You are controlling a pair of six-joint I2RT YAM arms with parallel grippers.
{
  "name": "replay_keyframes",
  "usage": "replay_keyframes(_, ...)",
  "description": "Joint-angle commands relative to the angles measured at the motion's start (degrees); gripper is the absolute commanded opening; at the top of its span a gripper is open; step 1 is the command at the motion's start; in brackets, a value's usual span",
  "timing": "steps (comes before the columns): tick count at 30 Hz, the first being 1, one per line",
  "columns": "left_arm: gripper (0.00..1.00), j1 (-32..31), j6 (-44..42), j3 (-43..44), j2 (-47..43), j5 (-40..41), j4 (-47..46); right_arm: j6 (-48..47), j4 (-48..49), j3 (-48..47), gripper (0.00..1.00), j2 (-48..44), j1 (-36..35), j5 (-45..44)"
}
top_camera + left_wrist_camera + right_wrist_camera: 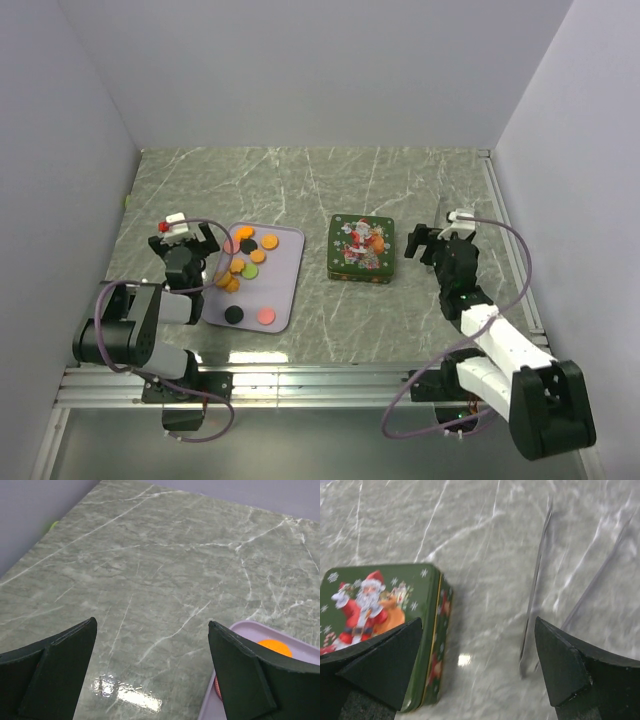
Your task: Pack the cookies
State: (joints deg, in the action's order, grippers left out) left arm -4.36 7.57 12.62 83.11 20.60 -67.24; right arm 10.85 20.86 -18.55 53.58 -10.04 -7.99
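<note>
The small, flat, round cookie discs [257, 256], mostly orange with a few black, pink and green ones, are being seen left of centre in the top view, lying flat and loose on a pale lilac rectangular tray [285, 275]. Most are being shown clustered in the tray's upper left part, several touching. A black cookie [234, 314] and a pink cookie [266, 316] are being shown apart from that cluster, side by side near the tray's lower edge. In the left wrist view, one orange cookie [274, 647] is being shown at lower right.

lilac tray [283, 275] on marbled table [300, 180]
</note>
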Motion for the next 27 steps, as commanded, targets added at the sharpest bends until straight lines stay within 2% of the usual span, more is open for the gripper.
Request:
replay_keyframes(1, 0.99, 1.4, 2.4, 1.3, 0.5, -5.4, -3.6, -7.6, 15.0, -0.7, 1.00, 4.4, 0.8, -2.4)
replay_keyframes(2, 0.99, 1.7, 1.9, 0.7, 1.4, -6.0, -6.5, -8.5, 16.9, 0.4, 1.00, 6.5, 1.2, -2.2)
replay_keyframes(4, 1.00, 1.8, 2.4, 1.1, 0.4, -6.1, -3.2, -9.6, 22.1, 1.4, 1.00, 8.7, 1.4, -2.5)
replay_keyframes(6, 0.99, 1.8, 2.2, 0.7, 1.1, -5.9, -5.1, -8.8, 26.7, 2.5, 1.00, 11.6, 2.4, -2.3)
replay_keyframes(8, 1.00, 1.8, 2.4, 1.0, 0.5, -6.0, -3.4, -8.7, 26.6, 1.6, 1.00, 13.7, 2.8, -0.9)
replay_keyframes(13, 0.99, 1.8, 2.3, 0.7, 0.6, -5.8, -3.9, -7.9, 33.8, 1.6, 1.00, 18.4, 4.8, -0.9)
replay_keyframes(18, 0.99, 1.8, 2.3, 0.9, 0.6, -5.9, -3.6, -6.4, 44.3, 6.9, 1.00, 21.2, 7.1, 2.0)
replay_keyframes(20, 1.00, 1.8, 2.3, 0.9, 0.5, -5.9, -3.4, -6.6, 42.3, 5.7, 1.00, 21.4, 7.8, 4.9)
replay_keyframes(27, 1.00, 1.8, 2.3, 0.9, 0.6, -5.9, -3.7, -6.9, 42.3, 5.8, 1.00, 20.9, 8.2, 4.8)
